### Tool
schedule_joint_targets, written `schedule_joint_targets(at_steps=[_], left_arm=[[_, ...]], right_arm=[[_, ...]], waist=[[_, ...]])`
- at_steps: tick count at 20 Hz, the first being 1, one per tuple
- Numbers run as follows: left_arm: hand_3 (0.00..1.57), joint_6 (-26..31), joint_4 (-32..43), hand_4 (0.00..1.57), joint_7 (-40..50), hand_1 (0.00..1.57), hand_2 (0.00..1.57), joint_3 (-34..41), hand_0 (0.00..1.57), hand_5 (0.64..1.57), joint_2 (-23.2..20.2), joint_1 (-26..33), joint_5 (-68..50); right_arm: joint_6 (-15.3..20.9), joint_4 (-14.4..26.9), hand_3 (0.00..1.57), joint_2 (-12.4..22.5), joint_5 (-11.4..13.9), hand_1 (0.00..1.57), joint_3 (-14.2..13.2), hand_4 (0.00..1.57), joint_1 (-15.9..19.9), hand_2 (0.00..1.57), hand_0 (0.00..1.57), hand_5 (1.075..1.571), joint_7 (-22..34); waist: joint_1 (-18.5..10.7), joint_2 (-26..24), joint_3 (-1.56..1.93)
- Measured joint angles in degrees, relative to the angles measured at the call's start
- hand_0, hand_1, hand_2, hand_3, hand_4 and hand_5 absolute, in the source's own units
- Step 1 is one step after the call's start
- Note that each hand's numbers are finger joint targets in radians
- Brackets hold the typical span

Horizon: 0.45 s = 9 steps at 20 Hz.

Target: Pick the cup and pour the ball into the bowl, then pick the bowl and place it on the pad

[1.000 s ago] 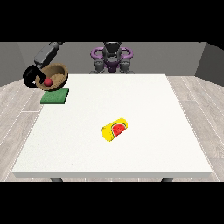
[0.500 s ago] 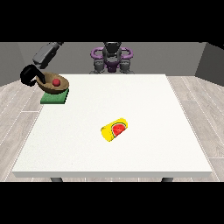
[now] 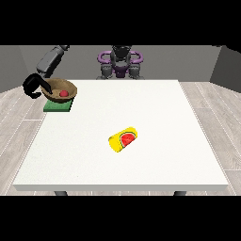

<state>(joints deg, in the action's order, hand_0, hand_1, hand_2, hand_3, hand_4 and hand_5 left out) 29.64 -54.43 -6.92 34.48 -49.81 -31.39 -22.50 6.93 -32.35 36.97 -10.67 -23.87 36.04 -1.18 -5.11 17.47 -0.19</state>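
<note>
The brown bowl is held slightly tilted just over the green pad at the table's far left, with the red ball inside it. The hand at the view's left is at the bowl's left rim, its black fingers curled round that edge and hooking down outside it. The yellow cup, with a watermelon picture on it, lies on its side near the middle of the table, far from that hand. I see no hand at the view's right.
The white table stretches wide to the right of and in front of the cup. The pad lies close to the table's left edge. The robot's torso stands behind the far edge.
The bowl, held tilted above the pad a second ago, has come lower and tilts less, but is still held just over the pad. The hand has come down slightly with it. The cup has not moved.
</note>
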Motion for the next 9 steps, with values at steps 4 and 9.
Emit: schedule_joint_targets(at_steps=[4, 9], left_arm=[[0.0, -0.6, -0.6, 1.19, -0.3, 0.0, 0.0, -0.5, 0.0, 1.569, 0.4, 0.5, 0.2], [0.0, -3.3, -4.1, 1.19, 2.3, 0.0, 0.0, -3.3, 0.0, 1.569, 4.2, 1.6, 0.5]], right_arm=[[-1.3, 0.9, 0.0, -0.4, 1.8, 0.0, 2.3, 0.0, 0.3, 0.0, 0.0, 1.4, 0.5], [-3.3, 2.4, 0.0, 0.9, 3.2, 0.0, 4.0, 0.2, 1.4, 0.0, 0.0, 1.375, 3.3]], waist=[[-0.5, -0.7, 0.13], [-0.5, -4.7, 0.21]])
